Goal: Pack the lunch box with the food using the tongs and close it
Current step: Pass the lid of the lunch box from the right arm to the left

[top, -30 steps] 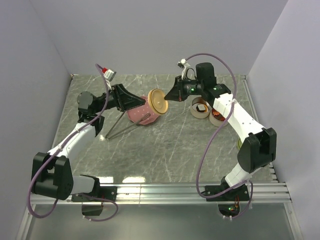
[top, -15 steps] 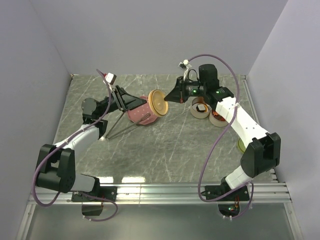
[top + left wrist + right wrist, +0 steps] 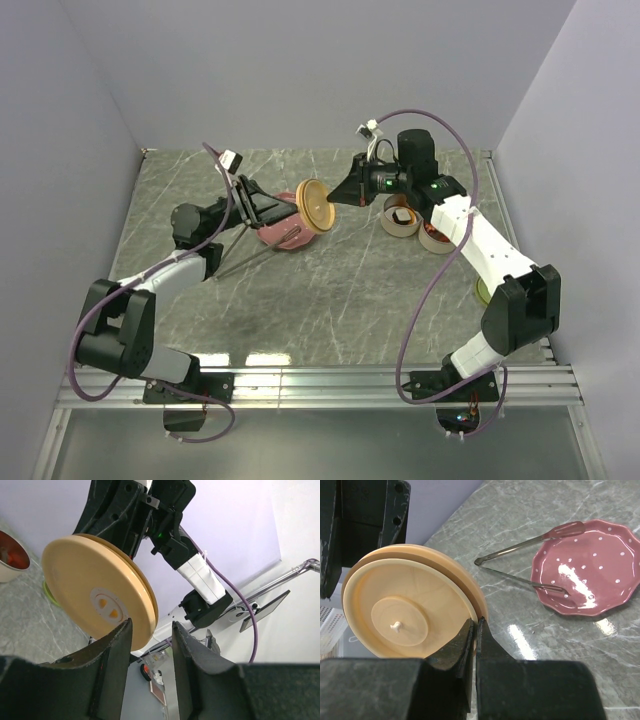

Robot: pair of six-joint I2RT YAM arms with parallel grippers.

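Note:
My right gripper (image 3: 336,195) (image 3: 475,623) is shut on the rim of the lunch box's round tan lid (image 3: 316,205) (image 3: 410,610), holding it on edge above the table. My left gripper (image 3: 291,203) (image 3: 150,628) faces the lid's other side (image 3: 90,590) with its jaws partly apart. The lid's lower rim shows just past the gap and nothing is pinched. The grey tongs (image 3: 250,258) (image 3: 520,547) lie on the table with their tips on the pink dotted plate (image 3: 272,235) (image 3: 590,570). Two round lunch box tiers (image 3: 400,228) (image 3: 437,240) stand to the right, with food inside.
A green object (image 3: 482,290) lies near the table's right edge by the right arm. In the left wrist view, one tier (image 3: 7,555) with red pieces shows at the far left. Walls close the table on three sides.
The left arm has stretched lower and further toward the lid, and its jaws have narrowed. The right gripper and the lid have barely shifted.

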